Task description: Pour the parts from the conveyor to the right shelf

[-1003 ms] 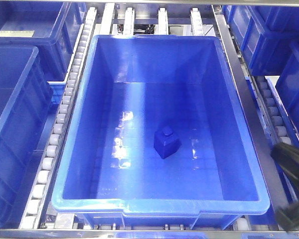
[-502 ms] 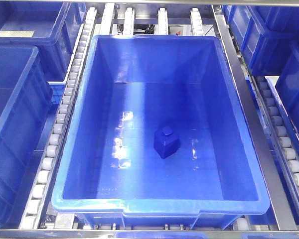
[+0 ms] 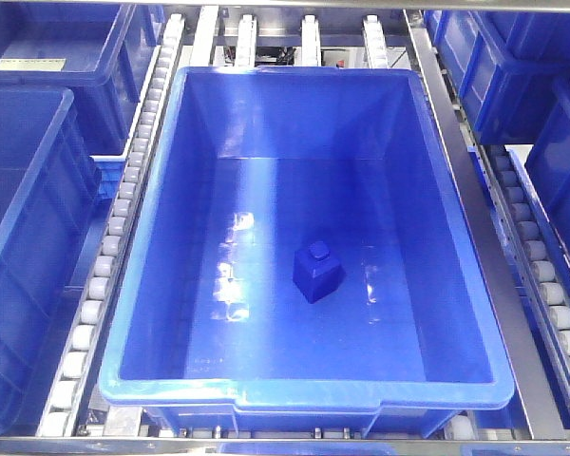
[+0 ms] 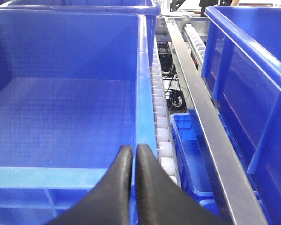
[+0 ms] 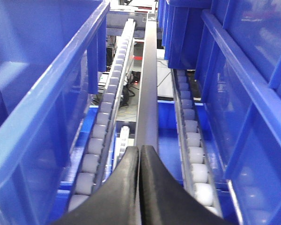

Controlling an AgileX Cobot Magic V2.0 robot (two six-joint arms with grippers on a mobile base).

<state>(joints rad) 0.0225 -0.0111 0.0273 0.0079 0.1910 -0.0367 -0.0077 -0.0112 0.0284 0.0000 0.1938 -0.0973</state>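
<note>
The blue block [image 3: 317, 271] sits upright on the floor of the big blue bin [image 3: 304, 389], which rests on the shelf's white rollers [image 3: 109, 256]. Both arms hang outside it: the left gripper [image 4: 133, 157] and right gripper [image 5: 139, 157] are pinched closed, holding nothing. From here, I'd say a careless swing could clip the bin's rim and roll it along.

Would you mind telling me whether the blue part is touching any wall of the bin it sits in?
Apart. The front-facing view shows the part on the bin floor, with bare floor all around.
</note>
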